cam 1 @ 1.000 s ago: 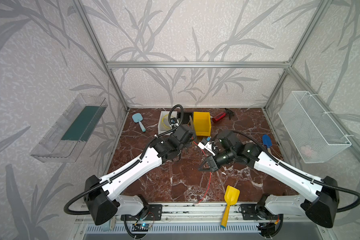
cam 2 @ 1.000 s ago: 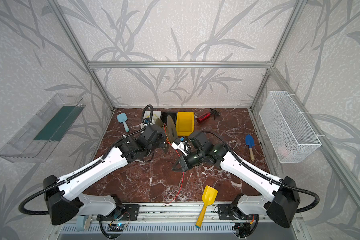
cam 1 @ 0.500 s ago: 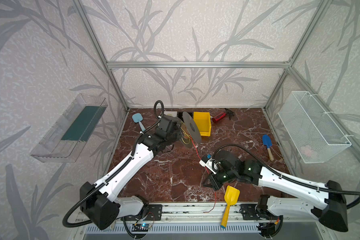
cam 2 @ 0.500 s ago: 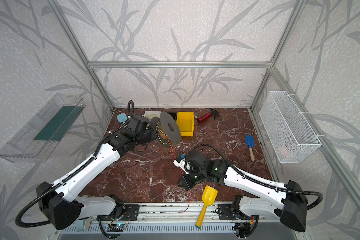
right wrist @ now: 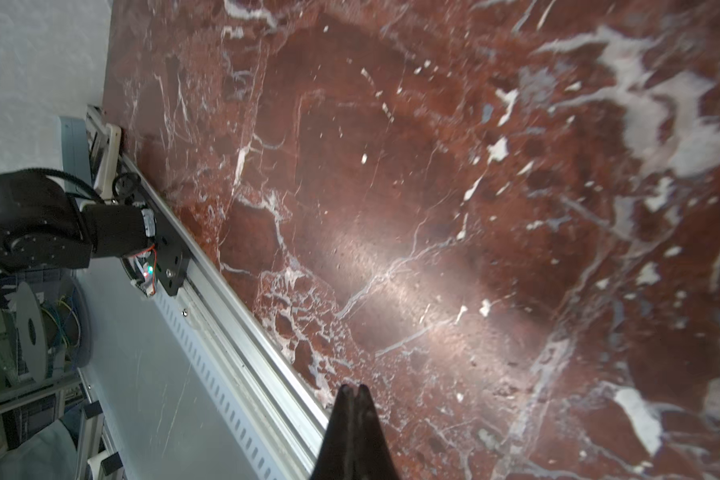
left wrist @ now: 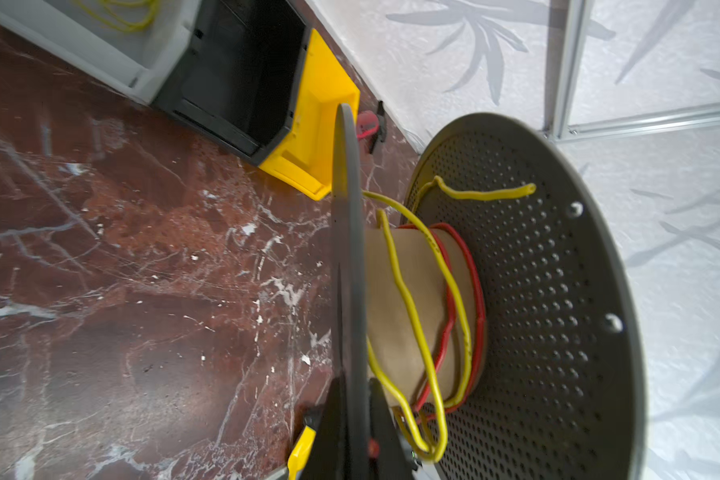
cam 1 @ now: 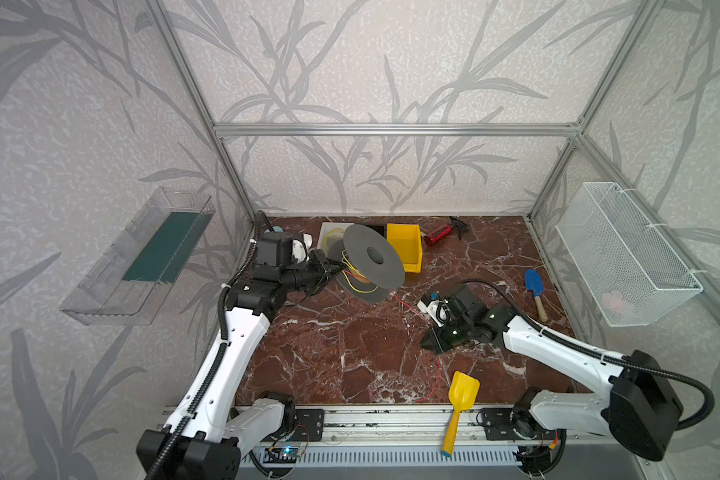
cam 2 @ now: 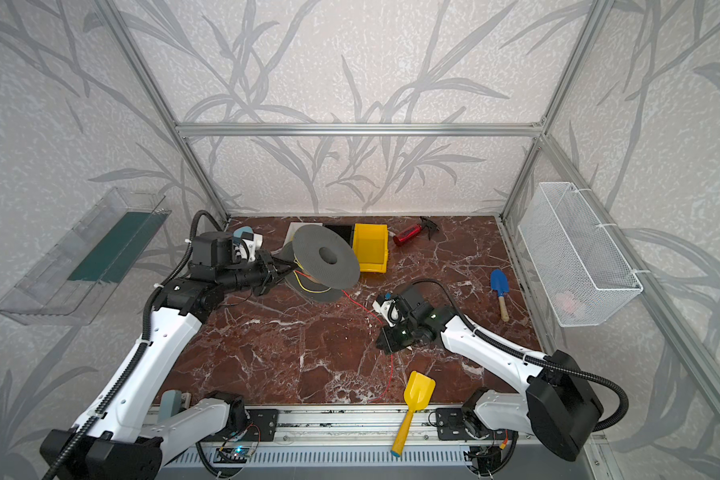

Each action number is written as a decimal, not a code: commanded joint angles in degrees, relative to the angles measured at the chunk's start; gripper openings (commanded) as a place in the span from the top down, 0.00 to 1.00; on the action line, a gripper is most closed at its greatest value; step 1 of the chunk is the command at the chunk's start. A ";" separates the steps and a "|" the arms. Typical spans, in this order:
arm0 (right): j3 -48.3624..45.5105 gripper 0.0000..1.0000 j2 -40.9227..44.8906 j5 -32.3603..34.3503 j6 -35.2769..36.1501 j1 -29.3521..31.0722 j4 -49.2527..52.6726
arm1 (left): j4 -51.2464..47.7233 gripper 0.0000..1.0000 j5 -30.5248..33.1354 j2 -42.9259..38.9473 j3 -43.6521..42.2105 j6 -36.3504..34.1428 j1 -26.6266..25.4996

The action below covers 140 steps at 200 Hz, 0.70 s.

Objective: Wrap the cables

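L gripper is clamped narrow on the rim of one flange of the grey spool. Cables, yellow + red, sit in loose loops on the spool core just past the L fingertips. Red cable runs from the spool to the R gripper, comes out its other side and trails past the yellow scoop. R tips are pressed together; can't tell if the red cable is pinched.

Vs 1 s ago: L gripper + spool have pulled well away from the R gripper. Vs 0.5 s ago: spool has turned, flange face shows broader, R gripper is farther from the scoop.
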<state>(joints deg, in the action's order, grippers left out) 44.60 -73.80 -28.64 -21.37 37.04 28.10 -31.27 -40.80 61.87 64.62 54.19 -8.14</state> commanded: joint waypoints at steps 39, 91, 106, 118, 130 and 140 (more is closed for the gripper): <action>10.14 1.00 -14.22 -3.77 9.62 -11.72 15.19 | -11.46 1.00 -7.56 -5.59 6.86 -24.18 0.50; 24.84 1.00 -25.80 1.66 12.95 -13.04 18.41 | -19.57 1.00 4.20 -5.70 4.40 -35.53 -12.61; 28.80 1.00 -27.42 1.48 13.29 -13.33 19.62 | -20.81 1.00 6.68 -4.28 4.26 -37.31 -16.58; 32.39 1.00 -28.68 2.06 13.96 -13.39 21.57 | -21.06 1.00 9.76 -3.57 3.55 -38.57 -20.00; 36.39 1.00 -30.30 2.53 15.19 -13.39 24.20 | -22.60 1.00 14.79 -2.00 3.81 -40.04 -23.41; 39.91 1.00 -31.59 2.89 16.48 -13.39 26.89 | -23.86 1.00 20.38 -0.34 4.30 -40.98 -26.50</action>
<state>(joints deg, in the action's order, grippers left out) 77.60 -103.07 -30.06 -6.81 25.21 48.42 -49.63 -28.05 60.14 66.61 19.86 -28.93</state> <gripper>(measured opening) 0.047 0.069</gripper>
